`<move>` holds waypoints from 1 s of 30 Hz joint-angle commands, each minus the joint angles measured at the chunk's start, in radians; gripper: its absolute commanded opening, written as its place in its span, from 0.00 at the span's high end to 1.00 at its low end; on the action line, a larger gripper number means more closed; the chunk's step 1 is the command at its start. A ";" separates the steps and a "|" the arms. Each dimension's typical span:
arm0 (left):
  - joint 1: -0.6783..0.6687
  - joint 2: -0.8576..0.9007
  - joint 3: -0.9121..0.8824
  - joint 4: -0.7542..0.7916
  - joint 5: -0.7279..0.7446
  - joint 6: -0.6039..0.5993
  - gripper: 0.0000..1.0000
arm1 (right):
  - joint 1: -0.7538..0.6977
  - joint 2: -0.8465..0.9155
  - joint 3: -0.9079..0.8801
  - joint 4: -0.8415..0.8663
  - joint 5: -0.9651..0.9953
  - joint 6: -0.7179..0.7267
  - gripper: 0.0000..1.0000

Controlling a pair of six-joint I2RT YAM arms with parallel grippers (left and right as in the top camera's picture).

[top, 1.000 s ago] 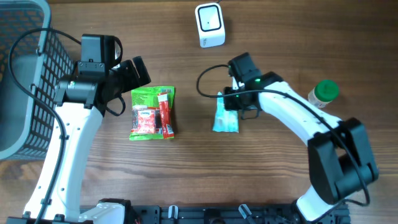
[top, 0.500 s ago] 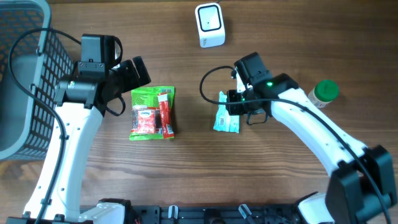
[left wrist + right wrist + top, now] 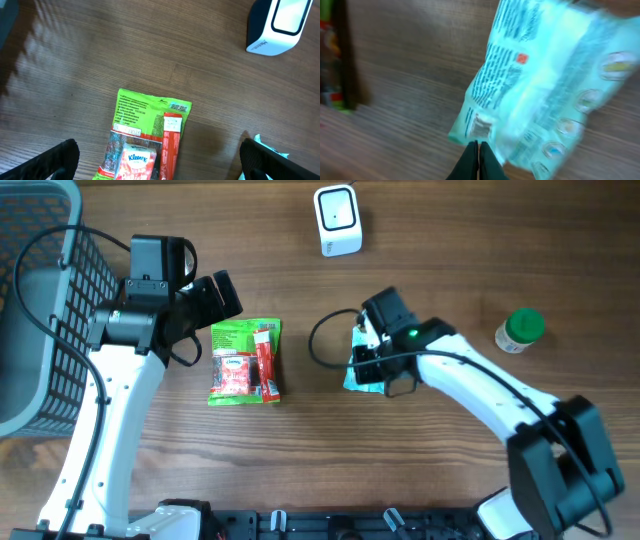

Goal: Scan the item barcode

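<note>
Overhead: teal packet point(image 3: 352, 376) just right of the tabletop's middle, mostly hidden under the right gripper point(image 3: 366, 356), long axis running from far edge to near edge; scanner point(image 3: 337, 220) well apart toward the far edge, so nearer the right arm; left gripper point(image 3: 218, 305) spread wide, holding nothing. Left wrist: only a packet corner at the frame's lower right. Right wrist: jaws clenched, empty, above the packet's near edge beside the barcode point(image 3: 481, 125).
</note>
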 commanded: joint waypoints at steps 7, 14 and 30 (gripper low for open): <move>0.006 -0.004 0.008 0.002 -0.013 0.012 0.00 | 0.021 0.117 -0.052 0.080 -0.037 0.000 0.96; 0.006 -0.004 0.008 0.002 -0.013 0.013 0.00 | 0.019 0.019 0.023 0.058 -0.199 -0.083 0.84; 0.006 -0.004 0.008 0.002 -0.013 0.012 0.00 | -0.299 -0.117 0.078 -0.008 -0.186 -0.187 0.29</move>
